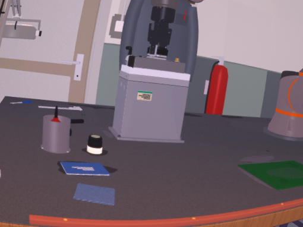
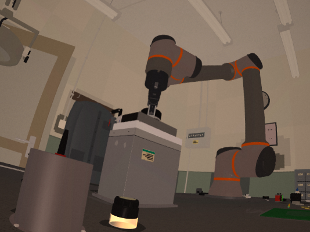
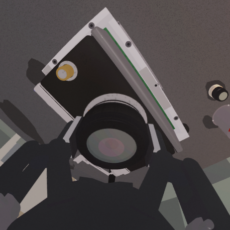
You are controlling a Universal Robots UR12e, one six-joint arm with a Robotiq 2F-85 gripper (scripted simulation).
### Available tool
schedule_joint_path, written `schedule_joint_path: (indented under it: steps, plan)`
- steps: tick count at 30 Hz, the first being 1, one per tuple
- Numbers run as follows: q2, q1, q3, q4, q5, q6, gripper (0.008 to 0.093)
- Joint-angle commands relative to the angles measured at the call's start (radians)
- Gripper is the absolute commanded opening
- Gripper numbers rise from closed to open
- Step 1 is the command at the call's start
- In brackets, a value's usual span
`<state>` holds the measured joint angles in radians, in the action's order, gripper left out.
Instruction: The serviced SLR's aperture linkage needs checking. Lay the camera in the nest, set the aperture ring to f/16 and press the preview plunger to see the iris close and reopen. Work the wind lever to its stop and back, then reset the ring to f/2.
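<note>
The SLR camera [image 3: 99,84] lies lens up in the white nest [image 1: 154,72] on top of the grey pedestal [image 1: 150,109]. Its black body [image 2: 139,117] sits flat in the nest. The lens with the aperture ring [image 3: 112,135] points straight up at the wrist camera. A graduated scale arcs around the far side of the ring. The brass preview plunger [image 3: 65,72] stands on the body, apart from the lens. The black wind lever [image 2: 116,111] sticks up at the camera's far left end. My gripper [image 3: 112,139] comes straight down over the lens and is closed around the aperture ring.
A grey cylindrical canister [image 1: 55,134] with a red-based knob stands left of the pedestal. A small lens [image 1: 94,144], a blue booklet [image 1: 84,168] and a blue cloth [image 1: 94,194] lie in front. A green mat [image 1: 274,173] lies at right, near the arm's base [image 1: 288,109].
</note>
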<state>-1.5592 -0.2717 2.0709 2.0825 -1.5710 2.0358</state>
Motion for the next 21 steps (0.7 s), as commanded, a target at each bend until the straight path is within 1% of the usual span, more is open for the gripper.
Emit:
schedule_joint_path:
  steps: [1, 21]
  plan:
    - [0.0, 0.0, -0.001, 0.0, 0.0, 0.0, 0.028]
    - [0.0, 0.0, -0.001, 0.0, 0.0, 0.0, 0.068]
